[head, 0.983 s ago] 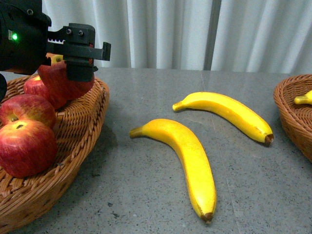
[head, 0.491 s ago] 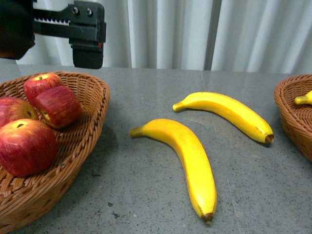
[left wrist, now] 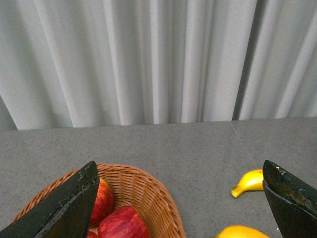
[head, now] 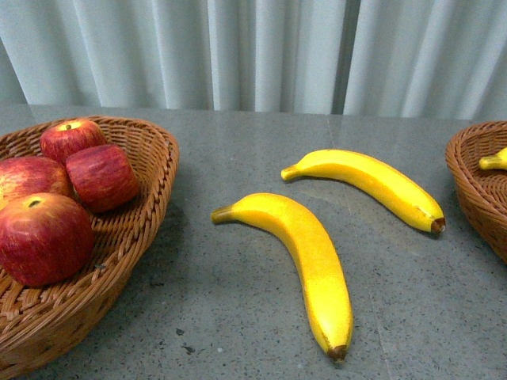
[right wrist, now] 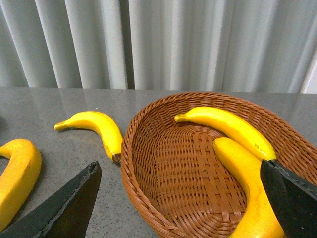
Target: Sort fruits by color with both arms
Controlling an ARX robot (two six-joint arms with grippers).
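Observation:
Several red apples (head: 44, 237) lie in the wicker basket (head: 150, 214) at the left; one apple (head: 103, 176) rests on its side. Two bananas lie on the grey table, the nearer banana (head: 309, 261) in front of the farther banana (head: 372, 180). No arm shows in the front view. My left gripper (left wrist: 179, 171) is open and holds nothing, high over the apple basket's (left wrist: 148, 198) edge. My right gripper (right wrist: 179, 171) is open too, over the other basket (right wrist: 163, 163), which holds two bananas (right wrist: 230, 126).
The banana basket (head: 475, 190) stands at the table's right edge, with a banana tip (head: 493, 161) showing in it. White curtains hang behind the table. Grey tabletop stretches between the two baskets around the loose bananas.
My left gripper let go of a red apple into the left basket, rose and left the front view. The apple now lies on its side. The bananas have not moved.

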